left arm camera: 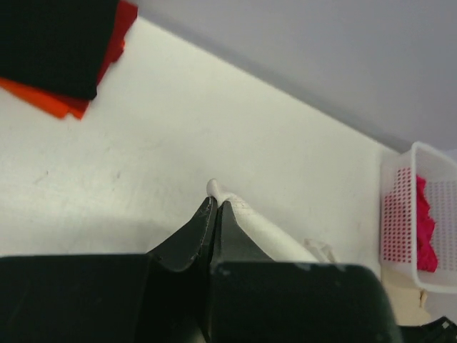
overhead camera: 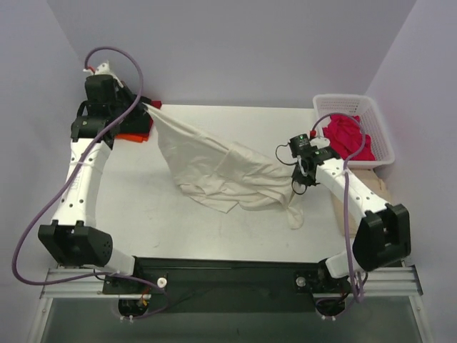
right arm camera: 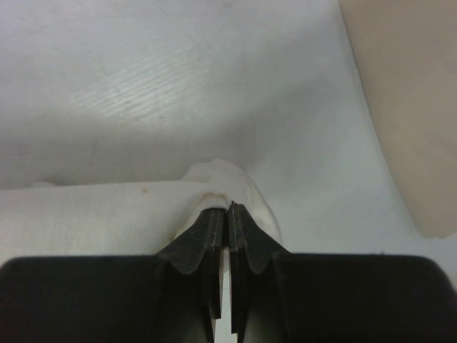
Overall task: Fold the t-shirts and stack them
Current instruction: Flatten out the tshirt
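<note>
— What's become of the big cream-white cotton t-shirt (overhead camera: 214,168)?
— It's strung across mid-table between the two arms, crumpled, its lower folds trailing on the white tabletop (overhead camera: 136,207). Nearer us, the right gripper (right arm camera: 228,207) has its jaws clamped on a bunched edge of it.
— And farther back?
— The left gripper (left arm camera: 216,202), back left, is pinched tight on another corner. Just beside it a folded black shirt (left arm camera: 50,43) lies on an orange-red one (left arm camera: 43,101). A crimson shirt (overhead camera: 346,136) sits in the white lattice basket (overhead camera: 341,98), far right.

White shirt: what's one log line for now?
left hand: shut on white shirt | right hand: shut on white shirt | state: stretched between hands, sagging onto table
</note>
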